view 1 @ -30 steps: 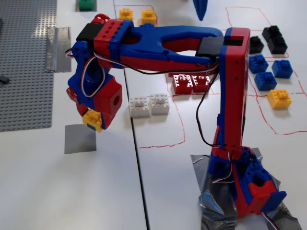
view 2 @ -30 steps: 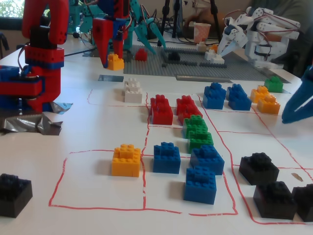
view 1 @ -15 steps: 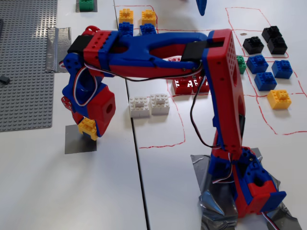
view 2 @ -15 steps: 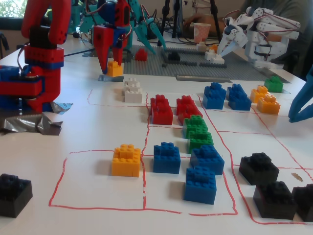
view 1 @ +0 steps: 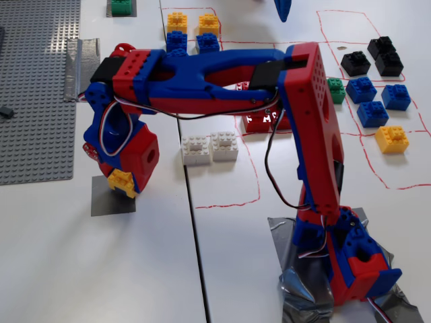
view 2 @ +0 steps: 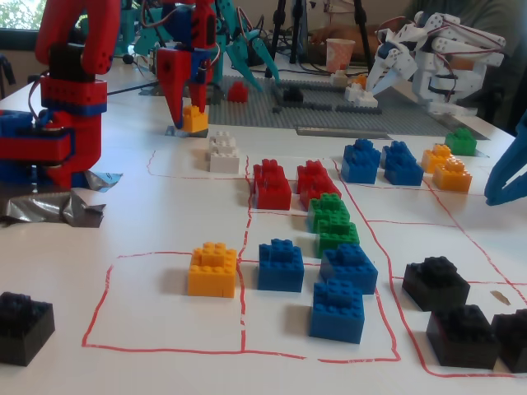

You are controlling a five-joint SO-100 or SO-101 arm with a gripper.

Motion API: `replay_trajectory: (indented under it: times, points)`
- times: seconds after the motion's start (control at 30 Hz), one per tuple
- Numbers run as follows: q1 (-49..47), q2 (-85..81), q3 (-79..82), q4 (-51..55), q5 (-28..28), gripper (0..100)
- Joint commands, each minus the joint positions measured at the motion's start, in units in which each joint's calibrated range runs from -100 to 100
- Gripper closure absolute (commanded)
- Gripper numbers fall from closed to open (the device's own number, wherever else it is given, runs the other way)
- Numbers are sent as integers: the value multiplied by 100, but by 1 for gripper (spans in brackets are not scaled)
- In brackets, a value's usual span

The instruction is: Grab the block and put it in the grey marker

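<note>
Lower than a second ago, the arm (view 1: 222, 70) now brings the yellow block (view 1: 122, 182) down to the grey marker (view 1: 111, 198), where earlier it hung above the marker's edge. The fingers (view 2: 183, 115) stay clamped on the block (view 2: 195, 118), which sits at the marker's upper right part in a fixed view; whether it touches the patch cannot be told. Two white blocks (view 1: 210, 147) lie just to the right on the white worktop (view 1: 101, 269).
</note>
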Motion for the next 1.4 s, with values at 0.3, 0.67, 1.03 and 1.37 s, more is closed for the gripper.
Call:
replay_trajectory:
  times: [0.3, 0.67, 1.03, 1.37]
  points:
    - [-118, -187, -445, 73, -161, 73]
    - [-30, -715, -645, 649, -103, 73]
    - [372, -1763, -645, 1120, 225, 92]
    - [1216, -2546, -645, 1639, 391, 100]
